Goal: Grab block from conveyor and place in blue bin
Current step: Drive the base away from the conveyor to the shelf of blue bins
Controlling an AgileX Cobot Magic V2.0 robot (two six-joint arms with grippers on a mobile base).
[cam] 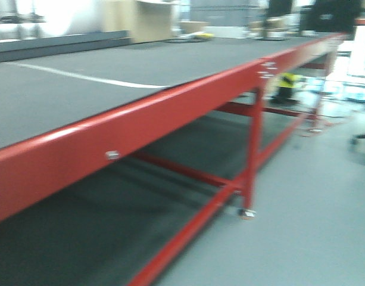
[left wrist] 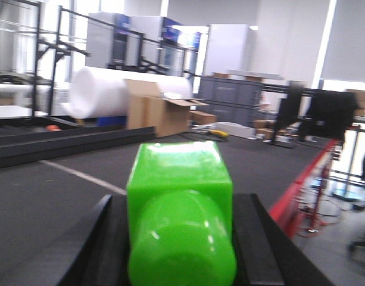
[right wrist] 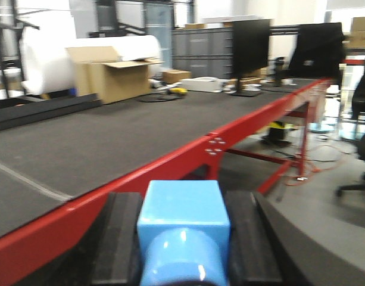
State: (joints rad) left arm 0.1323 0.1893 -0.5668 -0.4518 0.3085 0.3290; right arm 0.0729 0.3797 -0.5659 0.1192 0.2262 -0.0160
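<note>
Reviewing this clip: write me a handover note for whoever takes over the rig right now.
Left gripper: jaws shut on a green block, over the conveyor belt.
Right gripper: jaws shut on a blue block, by the red rail.
Done: both blocks grabbed. No other block shows on the belt.
Left: place both in the blue bin, which no view shows.

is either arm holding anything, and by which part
Yes, both. The left gripper clamps a green block by its two side faces, between the fingers; the right gripper clamps a blue block the same way.
</note>
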